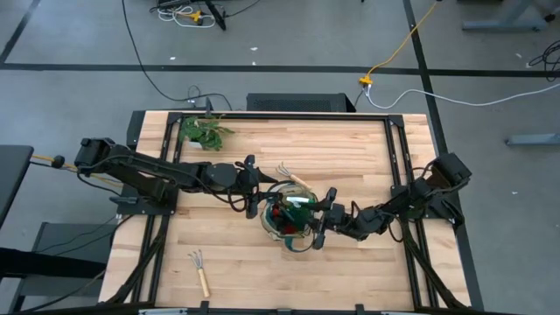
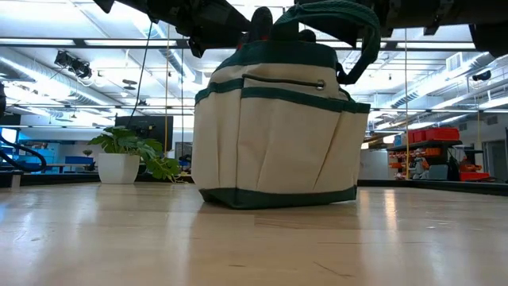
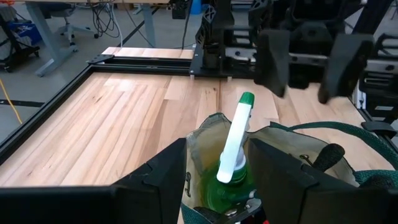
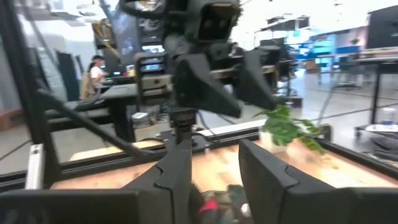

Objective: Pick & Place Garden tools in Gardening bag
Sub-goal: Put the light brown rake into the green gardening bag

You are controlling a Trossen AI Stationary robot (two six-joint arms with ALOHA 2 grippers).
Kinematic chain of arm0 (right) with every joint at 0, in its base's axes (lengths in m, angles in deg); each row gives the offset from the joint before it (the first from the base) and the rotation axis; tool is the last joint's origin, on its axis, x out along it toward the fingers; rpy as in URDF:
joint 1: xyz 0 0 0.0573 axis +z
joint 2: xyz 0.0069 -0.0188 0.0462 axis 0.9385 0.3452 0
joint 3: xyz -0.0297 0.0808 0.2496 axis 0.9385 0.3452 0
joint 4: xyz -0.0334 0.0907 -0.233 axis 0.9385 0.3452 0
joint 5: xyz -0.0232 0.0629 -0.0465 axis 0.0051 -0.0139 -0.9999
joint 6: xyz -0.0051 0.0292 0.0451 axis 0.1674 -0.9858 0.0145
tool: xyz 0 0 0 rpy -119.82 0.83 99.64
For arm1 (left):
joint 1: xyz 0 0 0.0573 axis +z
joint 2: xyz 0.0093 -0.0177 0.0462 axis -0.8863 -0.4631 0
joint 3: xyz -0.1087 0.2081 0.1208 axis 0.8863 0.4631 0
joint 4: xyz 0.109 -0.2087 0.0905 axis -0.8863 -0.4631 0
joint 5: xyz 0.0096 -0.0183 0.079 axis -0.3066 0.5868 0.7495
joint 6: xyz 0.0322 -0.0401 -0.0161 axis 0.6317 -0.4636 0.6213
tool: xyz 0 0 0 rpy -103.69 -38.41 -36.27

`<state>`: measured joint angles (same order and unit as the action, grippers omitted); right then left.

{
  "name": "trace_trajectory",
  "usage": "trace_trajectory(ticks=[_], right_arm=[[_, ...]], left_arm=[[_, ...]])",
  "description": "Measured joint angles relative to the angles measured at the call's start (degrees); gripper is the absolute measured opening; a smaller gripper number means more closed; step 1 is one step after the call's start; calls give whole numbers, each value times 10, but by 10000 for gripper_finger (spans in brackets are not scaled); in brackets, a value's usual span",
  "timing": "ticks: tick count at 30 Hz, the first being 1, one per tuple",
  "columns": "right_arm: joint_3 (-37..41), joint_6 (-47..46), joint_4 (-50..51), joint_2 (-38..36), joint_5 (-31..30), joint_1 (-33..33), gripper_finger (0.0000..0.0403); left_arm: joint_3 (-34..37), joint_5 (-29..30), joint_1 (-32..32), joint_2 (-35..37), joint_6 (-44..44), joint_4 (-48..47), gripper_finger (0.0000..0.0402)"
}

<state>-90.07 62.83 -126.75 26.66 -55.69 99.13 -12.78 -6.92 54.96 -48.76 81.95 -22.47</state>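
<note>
- Your gardening bag (image 1: 291, 219) stands upright near the middle of the surface (image 1: 262, 262), mouth up, cream sides and dark green rim showing in the low view (image 2: 274, 135).
- Inside it you can see the green round piece with white handle (image 3: 233, 152), its handle leaning up out of the mouth, and something red deeper down that is too hidden to name.
- A wooden-handled rake (image 1: 291, 178) lies at the bag's far rim; you cannot tell whether it rests on the rim or just beside it.
- A second rake (image 1: 200, 269) lies alone on the surface near the front edge, well apart from the bag, prongs pointing away from the edge.
- Your left end effector (image 1: 255, 194) sits just beside the bag's left rim; its fingers (image 3: 155, 180) stand apart with nothing between them but the view into the bag.
- Your right end effector (image 1: 320, 219) sits at the bag's right rim, facing the left one across the mouth; its fingers (image 4: 174, 174) are also spread and hold nothing.
- The two end effectors crowd the bag's mouth from both sides, close to the loop handles (image 2: 333, 20).
- A leafy potted plant (image 1: 203, 131) stands at the far left part of the surface, well clear of the bag.
</note>
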Motion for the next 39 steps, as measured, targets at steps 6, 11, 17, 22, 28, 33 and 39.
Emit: trace_trajectory(ticks=[6,11,17,22,28,33,39], right_arm=[[0,-4,68,-72,-19,0,135],[0,-50,197,-156,-49,-7,135],[0,-167,385,-250,-39,-57,135],[0,-215,456,-293,29,-120,135],[0,-236,488,-304,106,-189,135],[0,-272,524,-304,143,-247,135],[0,-300,539,-304,212,-309,135]], left_arm=[[0,0,0,0,0,0,179],[0,0,0,0,-1,0,179],[0,1,0,0,-1,8,179],[0,2,0,0,-1,15,179],[0,2,0,0,0,30,179],[-1,7,1,0,1,36,179],[-1,11,3,0,1,48,179]])
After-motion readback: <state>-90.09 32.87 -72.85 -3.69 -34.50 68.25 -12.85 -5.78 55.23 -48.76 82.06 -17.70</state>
